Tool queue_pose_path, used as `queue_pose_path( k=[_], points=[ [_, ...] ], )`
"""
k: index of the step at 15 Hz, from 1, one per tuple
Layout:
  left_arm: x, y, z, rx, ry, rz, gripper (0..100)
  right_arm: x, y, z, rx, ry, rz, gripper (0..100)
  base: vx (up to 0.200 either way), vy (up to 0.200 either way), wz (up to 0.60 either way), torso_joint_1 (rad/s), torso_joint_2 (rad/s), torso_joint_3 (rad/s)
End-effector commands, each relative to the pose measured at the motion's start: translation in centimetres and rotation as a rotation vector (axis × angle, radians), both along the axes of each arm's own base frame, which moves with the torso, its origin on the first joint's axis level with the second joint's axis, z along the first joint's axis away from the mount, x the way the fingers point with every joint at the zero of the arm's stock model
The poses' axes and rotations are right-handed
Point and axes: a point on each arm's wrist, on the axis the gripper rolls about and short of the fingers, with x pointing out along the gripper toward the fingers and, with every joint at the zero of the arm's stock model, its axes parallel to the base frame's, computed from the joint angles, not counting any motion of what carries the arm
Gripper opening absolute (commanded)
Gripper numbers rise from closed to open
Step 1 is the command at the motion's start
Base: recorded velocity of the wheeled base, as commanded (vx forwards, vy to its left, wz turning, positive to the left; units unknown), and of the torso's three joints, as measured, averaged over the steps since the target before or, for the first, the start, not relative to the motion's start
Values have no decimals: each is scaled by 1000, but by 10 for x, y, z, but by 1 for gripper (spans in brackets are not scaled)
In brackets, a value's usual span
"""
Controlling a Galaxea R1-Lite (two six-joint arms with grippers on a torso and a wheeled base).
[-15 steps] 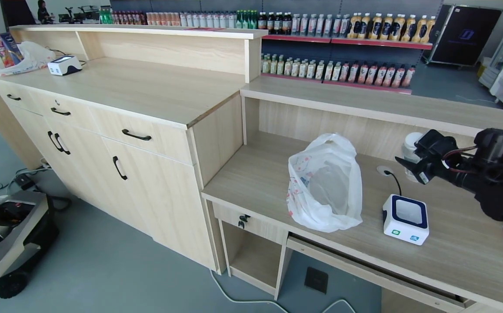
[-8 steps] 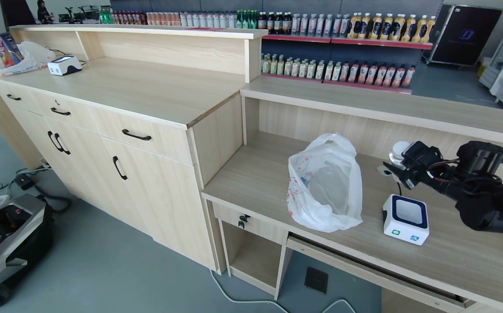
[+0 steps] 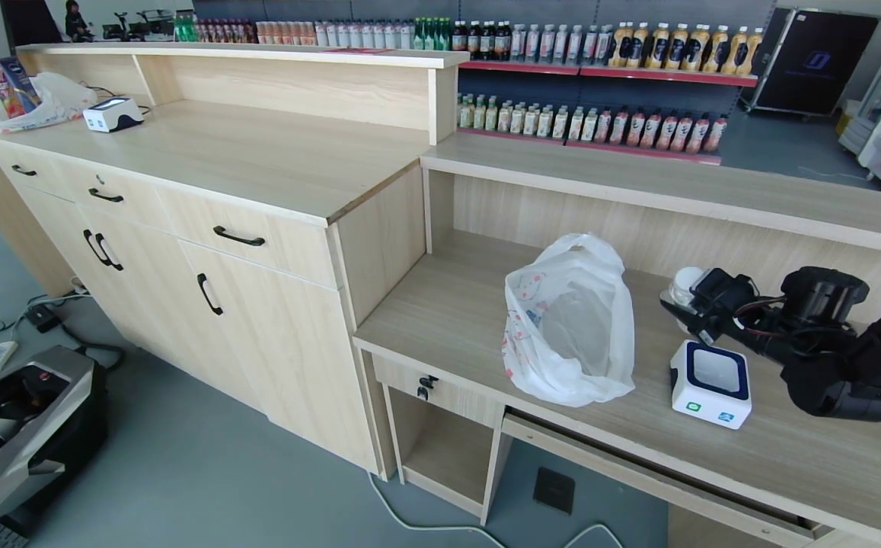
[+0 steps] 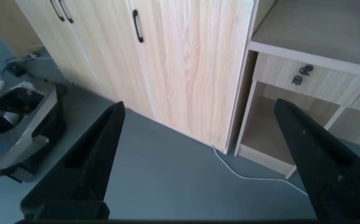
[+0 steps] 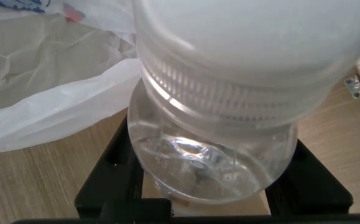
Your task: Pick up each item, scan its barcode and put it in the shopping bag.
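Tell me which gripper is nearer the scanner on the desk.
Right. The right gripper, holding a bottle, is just behind the scanner; the left gripper hangs open over the floor by the cabinets, far off.

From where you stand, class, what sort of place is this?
Most likely a shop checkout: shelved drinks behind a counter bearing a scanner and a bag.

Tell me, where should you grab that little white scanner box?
Probably from straight above, pinching the scanner across its two white side walls. It sits flat on the desk, squarish and low, with straight sides; the window on top faces up and is best left untouched.
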Motion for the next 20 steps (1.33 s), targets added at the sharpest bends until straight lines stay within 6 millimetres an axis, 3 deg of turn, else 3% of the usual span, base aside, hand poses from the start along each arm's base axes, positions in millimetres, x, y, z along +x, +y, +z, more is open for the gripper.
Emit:
queue_pose_path(
  k=[1, 11, 17, 20],
  points=[
    [0, 0, 0, 0, 0, 1, 100, 1, 1, -5, 0, 15, 3, 0, 0, 0, 0, 0, 0, 0],
    [0, 0, 0, 0, 0, 1, 100, 3, 7, -8, -1, 14, 20, 0, 0, 0, 0, 0, 0, 0],
    [0, 0, 0, 0, 0, 1, 100, -2, 6, 8, -33, -22, 15, 0, 0, 0, 0, 0, 0, 0],
    [0, 0, 0, 0, 0, 1, 100, -7, 3, 4, -65, -8, 10, 0, 0, 0, 0, 0, 0, 0]
  ],
)
